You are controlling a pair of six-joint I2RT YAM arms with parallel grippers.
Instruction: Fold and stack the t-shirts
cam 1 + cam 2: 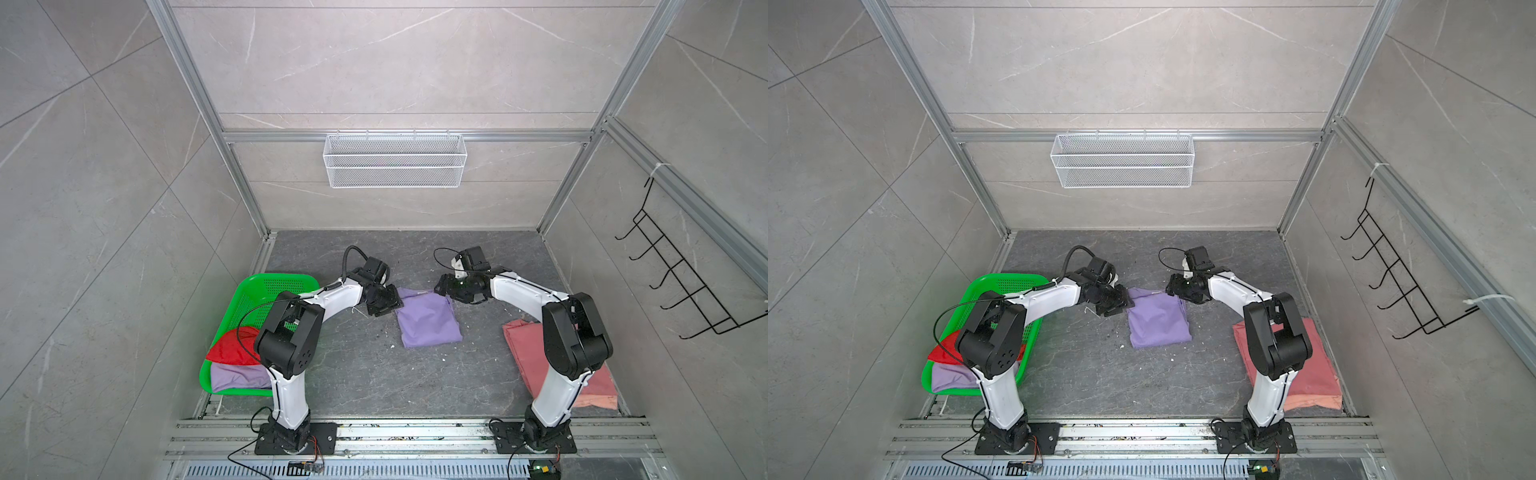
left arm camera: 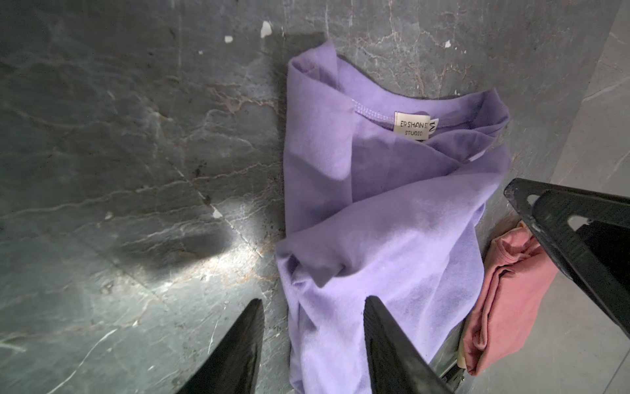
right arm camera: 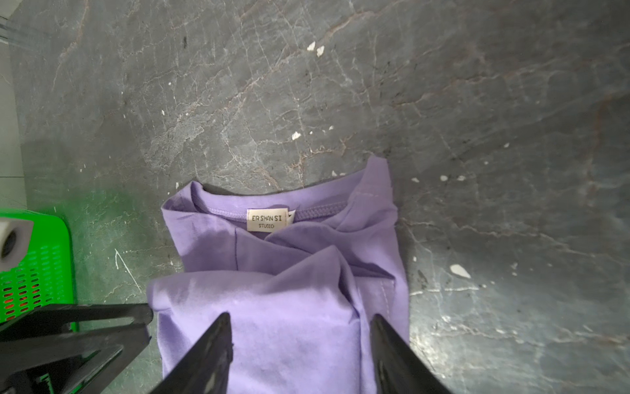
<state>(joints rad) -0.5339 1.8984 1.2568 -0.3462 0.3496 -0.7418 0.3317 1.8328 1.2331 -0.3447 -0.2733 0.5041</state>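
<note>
A folded lavender t-shirt (image 1: 430, 322) lies mid-table in both top views, collar and white label at its far end. My left gripper (image 1: 390, 305) is at its far left corner. In the left wrist view that gripper (image 2: 314, 300) is open, one finger over bare table, the other over the lavender t-shirt (image 2: 392, 204). My right gripper (image 1: 442, 287) is at the far right corner. In the right wrist view it (image 3: 300, 316) stands open above the folded cloth (image 3: 289, 266). A folded salmon-pink t-shirt (image 1: 1312, 374) lies at the right, partly behind the right arm.
A green basket (image 1: 249, 291) at the left holds a red t-shirt (image 1: 230, 347) and another lavender one (image 1: 237, 376). A white wire basket (image 1: 395, 160) hangs on the back wall, a black hook rack (image 1: 685, 270) on the right wall. A metal rail (image 1: 415, 436) runs along the front.
</note>
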